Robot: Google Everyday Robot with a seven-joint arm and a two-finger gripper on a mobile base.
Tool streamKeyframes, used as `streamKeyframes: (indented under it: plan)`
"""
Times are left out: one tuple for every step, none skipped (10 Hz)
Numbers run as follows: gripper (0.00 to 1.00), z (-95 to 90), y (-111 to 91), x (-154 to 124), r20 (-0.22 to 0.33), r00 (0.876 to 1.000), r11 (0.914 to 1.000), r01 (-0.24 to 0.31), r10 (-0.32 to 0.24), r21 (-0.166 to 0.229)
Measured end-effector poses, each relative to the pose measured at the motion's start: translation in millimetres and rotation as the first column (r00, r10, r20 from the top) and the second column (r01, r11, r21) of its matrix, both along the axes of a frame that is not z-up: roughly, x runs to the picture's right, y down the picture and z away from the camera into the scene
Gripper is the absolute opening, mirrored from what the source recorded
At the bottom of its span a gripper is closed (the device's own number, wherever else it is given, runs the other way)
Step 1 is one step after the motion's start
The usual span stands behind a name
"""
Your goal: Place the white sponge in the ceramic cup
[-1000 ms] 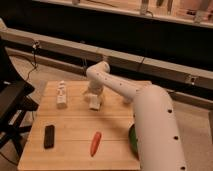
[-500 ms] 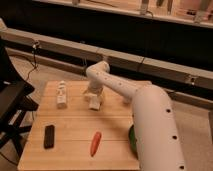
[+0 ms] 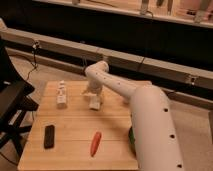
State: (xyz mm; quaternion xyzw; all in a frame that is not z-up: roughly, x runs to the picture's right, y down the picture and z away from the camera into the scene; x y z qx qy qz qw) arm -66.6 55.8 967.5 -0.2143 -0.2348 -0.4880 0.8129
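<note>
My gripper (image 3: 93,96) hangs low over the middle of the wooden table (image 3: 75,125), at the end of the white arm that reaches in from the lower right. A small pale white thing (image 3: 95,104) sits on the table right under it, touching or nearly touching it. I cannot tell whether this is the ceramic cup or the white sponge. No other cup or sponge shows; the gripper and arm may hide one.
A taller white bottle-like object (image 3: 61,94) stands at the left back of the table. A black flat object (image 3: 49,136) lies front left and an orange-red carrot-like thing (image 3: 95,143) front middle. A dark-green bowl (image 3: 131,138) peeks out behind the arm. A dark chair (image 3: 12,107) stands left.
</note>
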Motion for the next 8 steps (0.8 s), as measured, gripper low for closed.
streamKeyframes:
  plan:
    - [0.67, 0.5, 0.3, 0.3, -0.001, 1.000, 1.0000, 0.000, 0.000, 0.000]
    - [0.59, 1.4, 3.3, 0.8, -0.004, 1.000, 1.0000, 0.001, -0.001, -0.006]
    - [0.49, 3.8, 6.3, 0.8, -0.008, 1.000, 1.0000, -0.003, 0.003, -0.006]
    - [0.37, 4.0, 7.1, 2.7, -0.012, 1.000, 0.9999, -0.010, 0.010, -0.002]
    - [0.28, 2.1, 5.5, 3.4, -0.014, 1.000, 0.9999, -0.011, 0.011, 0.002]
    - [0.19, 2.3, 5.3, 3.2, -0.014, 1.000, 0.9999, -0.012, 0.012, 0.002]
    - [0.08, 1.7, 5.4, 3.0, -0.015, 1.000, 0.9999, -0.012, 0.012, 0.004]
    - [0.02, -3.2, 5.2, 0.3, -0.013, 1.000, 0.9997, -0.015, 0.015, 0.020]
